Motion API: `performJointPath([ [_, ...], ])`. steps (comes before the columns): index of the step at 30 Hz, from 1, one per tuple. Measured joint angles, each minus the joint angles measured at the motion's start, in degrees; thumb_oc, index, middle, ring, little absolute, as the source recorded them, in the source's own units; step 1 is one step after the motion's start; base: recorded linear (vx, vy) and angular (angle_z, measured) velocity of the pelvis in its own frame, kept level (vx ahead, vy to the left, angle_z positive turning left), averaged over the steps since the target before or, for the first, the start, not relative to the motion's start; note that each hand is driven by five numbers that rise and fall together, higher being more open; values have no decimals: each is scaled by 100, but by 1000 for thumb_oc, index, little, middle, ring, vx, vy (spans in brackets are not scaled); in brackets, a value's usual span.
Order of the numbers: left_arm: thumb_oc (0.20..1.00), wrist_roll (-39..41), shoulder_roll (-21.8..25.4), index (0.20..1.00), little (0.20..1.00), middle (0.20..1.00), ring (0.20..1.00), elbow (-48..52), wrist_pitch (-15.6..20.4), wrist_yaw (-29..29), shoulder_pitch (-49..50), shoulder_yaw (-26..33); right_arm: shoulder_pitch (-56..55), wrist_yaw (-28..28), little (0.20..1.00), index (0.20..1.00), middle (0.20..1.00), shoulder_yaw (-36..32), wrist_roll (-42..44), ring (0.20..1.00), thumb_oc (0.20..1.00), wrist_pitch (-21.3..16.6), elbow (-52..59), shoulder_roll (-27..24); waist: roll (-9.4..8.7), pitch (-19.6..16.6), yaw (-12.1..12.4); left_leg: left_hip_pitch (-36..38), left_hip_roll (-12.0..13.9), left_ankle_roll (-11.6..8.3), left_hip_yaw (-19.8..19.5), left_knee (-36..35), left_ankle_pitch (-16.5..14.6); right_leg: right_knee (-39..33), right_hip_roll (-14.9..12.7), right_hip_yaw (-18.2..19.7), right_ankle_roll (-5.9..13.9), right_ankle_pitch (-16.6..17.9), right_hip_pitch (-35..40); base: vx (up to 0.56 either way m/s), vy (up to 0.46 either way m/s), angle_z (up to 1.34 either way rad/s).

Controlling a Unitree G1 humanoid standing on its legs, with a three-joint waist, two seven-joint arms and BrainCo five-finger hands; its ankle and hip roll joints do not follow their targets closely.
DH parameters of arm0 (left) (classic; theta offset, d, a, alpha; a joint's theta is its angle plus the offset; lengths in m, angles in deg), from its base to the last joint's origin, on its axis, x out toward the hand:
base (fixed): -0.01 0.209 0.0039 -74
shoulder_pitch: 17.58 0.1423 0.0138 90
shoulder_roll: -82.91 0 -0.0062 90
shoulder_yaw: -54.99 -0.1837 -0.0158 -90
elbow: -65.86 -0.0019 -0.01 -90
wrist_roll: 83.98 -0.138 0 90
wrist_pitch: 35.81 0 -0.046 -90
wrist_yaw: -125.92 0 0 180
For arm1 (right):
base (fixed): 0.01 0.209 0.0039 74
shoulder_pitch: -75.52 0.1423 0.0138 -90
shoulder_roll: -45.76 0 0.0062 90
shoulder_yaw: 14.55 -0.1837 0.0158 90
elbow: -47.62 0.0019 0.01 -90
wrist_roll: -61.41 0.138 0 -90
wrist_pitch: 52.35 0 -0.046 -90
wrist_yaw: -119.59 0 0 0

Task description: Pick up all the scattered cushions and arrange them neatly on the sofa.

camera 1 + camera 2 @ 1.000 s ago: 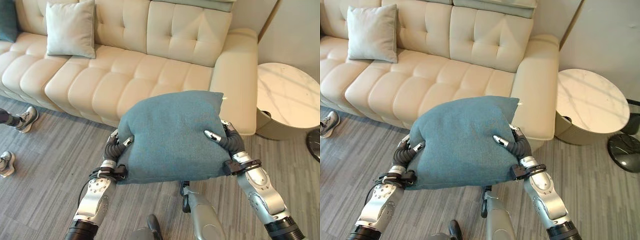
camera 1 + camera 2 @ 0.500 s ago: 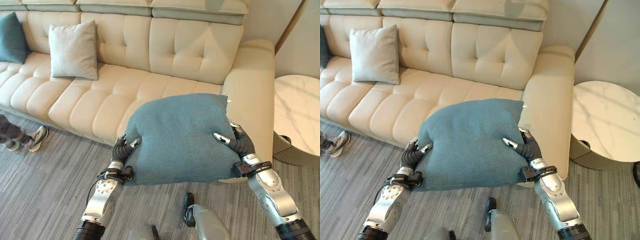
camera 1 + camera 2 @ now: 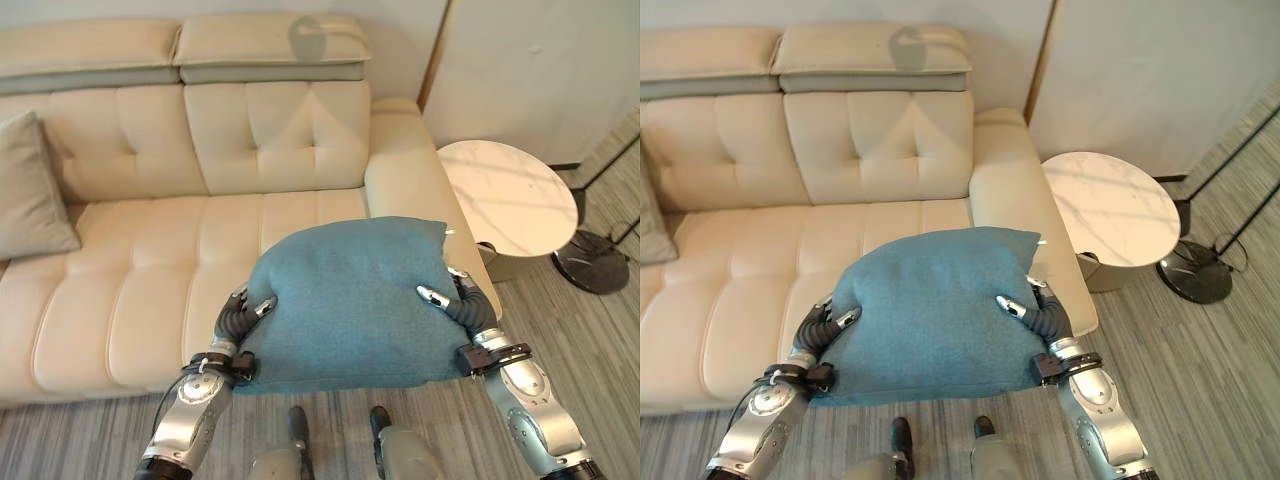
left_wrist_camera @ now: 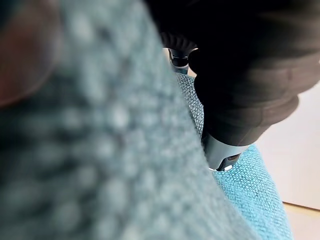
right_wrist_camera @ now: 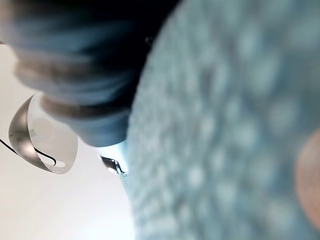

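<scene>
A large teal cushion (image 3: 350,300) is held up between both hands, above the front edge of the cream sofa (image 3: 200,250) near its right end. My left hand (image 3: 238,318) clasps the cushion's left side, thumb on top. My right hand (image 3: 462,305) clasps the right side, thumb pressed into the top face. The wrist views have the teal fabric (image 4: 125,150) right against each hand. A grey cushion (image 3: 30,205) leans against the sofa back at the far left.
A round white marble side table (image 3: 505,195) stands to the right of the sofa arm (image 3: 410,190). A black floor-lamp base (image 3: 590,270) with a thin pole sits on the grey wood floor beyond it. A white wall is behind.
The camera has moved right and nearer, bringing more of the sofa's headrests into view. The cushion stays clasped between both hands, now over the seat edge.
</scene>
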Motion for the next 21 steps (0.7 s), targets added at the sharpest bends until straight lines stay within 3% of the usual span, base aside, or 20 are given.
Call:
performJointPath([
  [3,200,-105,75,200,200,200,200,12,7,1,14,43,-7,50,200,200,200,51,2,200,200,11,-4,81,-9,-13,-48,201,-38,79,216,-154,-128,-75,-49,-531,76,76,-7,174,129,-50],
  [4,200,-106,56,200,200,200,200,10,7,0,77,153,52,86,200,200,200,115,2,200,200,19,1,103,-9,-14,58,301,-22,122,371,-274,-6,-21,-91,-840,62,121,-138,177,17,-43],
  [6,200,-106,34,200,200,200,200,31,9,0,71,178,23,90,200,200,200,128,6,200,200,20,-7,109,-10,-21,17,341,-41,63,363,-366,-47,-353,-86,-1090,-74,227,-77,193,-35,-14],
  [7,200,-108,13,200,200,200,200,35,9,0,92,179,22,91,200,200,200,116,6,200,200,20,-18,88,13,-24,17,355,-18,17,335,-396,-19,-519,-34,-1117,-204,307,-8,154,-75,0],
  [11,200,-110,-113,200,200,200,200,42,9,1,117,174,39,89,200,200,200,101,7,200,200,21,-80,-75,167,-43,96,380,141,-114,282,-572,104,-1038,219,-1171,-361,536,258,105,-80,-1],
  [17,200,-123,-170,200,200,200,200,135,11,-150,-79,160,439,-12,200,200,200,-17,10,200,200,11,-138,-32,475,-153,102,232,235,-211,28,-770,253,-1387,341,-1456,-457,639,301,-15,-35,19],
  [21,200,-108,-169,200,200,200,200,-80,263,-630,-727,138,1537,-472,200,200,200,188,11,200,200,-293,-640,119,731,-299,178,-276,232,-207,15,-773,360,-1334,333,-1461,-495,695,-225,-202,9,6],
])
